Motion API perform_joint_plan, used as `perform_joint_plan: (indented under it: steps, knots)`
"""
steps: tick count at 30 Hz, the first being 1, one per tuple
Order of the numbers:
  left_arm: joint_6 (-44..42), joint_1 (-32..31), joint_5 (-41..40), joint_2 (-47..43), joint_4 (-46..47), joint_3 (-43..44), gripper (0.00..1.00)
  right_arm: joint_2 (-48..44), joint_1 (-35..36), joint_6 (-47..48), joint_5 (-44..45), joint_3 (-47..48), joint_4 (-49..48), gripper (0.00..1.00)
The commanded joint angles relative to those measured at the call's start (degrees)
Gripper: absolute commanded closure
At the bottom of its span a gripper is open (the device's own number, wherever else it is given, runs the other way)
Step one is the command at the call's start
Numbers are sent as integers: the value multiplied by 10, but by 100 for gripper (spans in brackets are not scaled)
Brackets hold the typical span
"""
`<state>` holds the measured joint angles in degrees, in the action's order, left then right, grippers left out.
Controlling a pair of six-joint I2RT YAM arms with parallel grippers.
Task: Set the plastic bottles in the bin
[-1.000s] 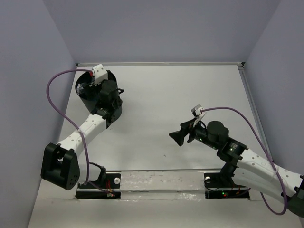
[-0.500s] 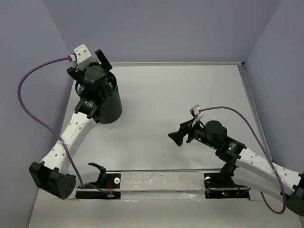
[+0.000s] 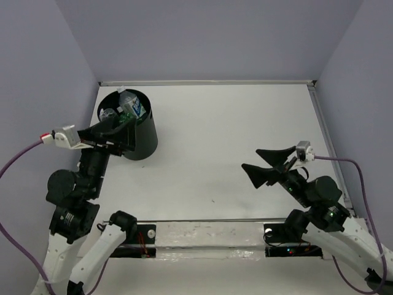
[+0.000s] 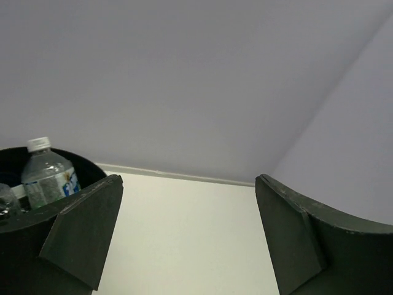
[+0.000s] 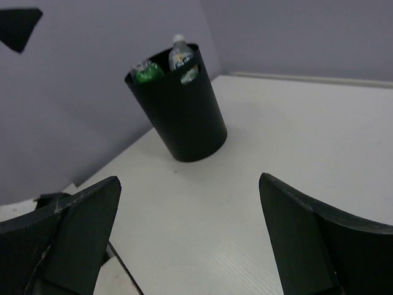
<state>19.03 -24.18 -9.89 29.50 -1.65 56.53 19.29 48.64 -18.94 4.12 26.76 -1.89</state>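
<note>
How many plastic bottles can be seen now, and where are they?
3, all inside the black bin: a green bottle, a tall clear bottle with a white cap, and a second clear bottle beside it. More may be hidden deeper inside.

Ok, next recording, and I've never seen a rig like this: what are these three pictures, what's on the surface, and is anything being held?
Two robot arms are bolted at the near edge of a white table. The overhead view looks down from behind them. The other two pictures come from a camera on each wrist; the dark wedges at the bottom are that arm's own fingers. On the table stands a black bin with plastic bottles inside, including a green bottle. The left end effector and right end effector are both open and hold nothing.
</note>
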Motion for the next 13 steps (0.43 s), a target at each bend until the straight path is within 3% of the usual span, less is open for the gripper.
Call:
perform_joint_plan:
  steps: [1, 5, 13]
  knots:
    - [26, -1, 115, -73, -18, -29, 1, -56, -4, 8, 81, 49, 7, 0]
    - [29, -2, 117, -129, -36, -63, 1, -78, -4, 14, 172, 81, 52, 0]
    - [19, -2, 105, -171, -51, -114, 1, -24, -4, -7, 198, 81, 48, 0]
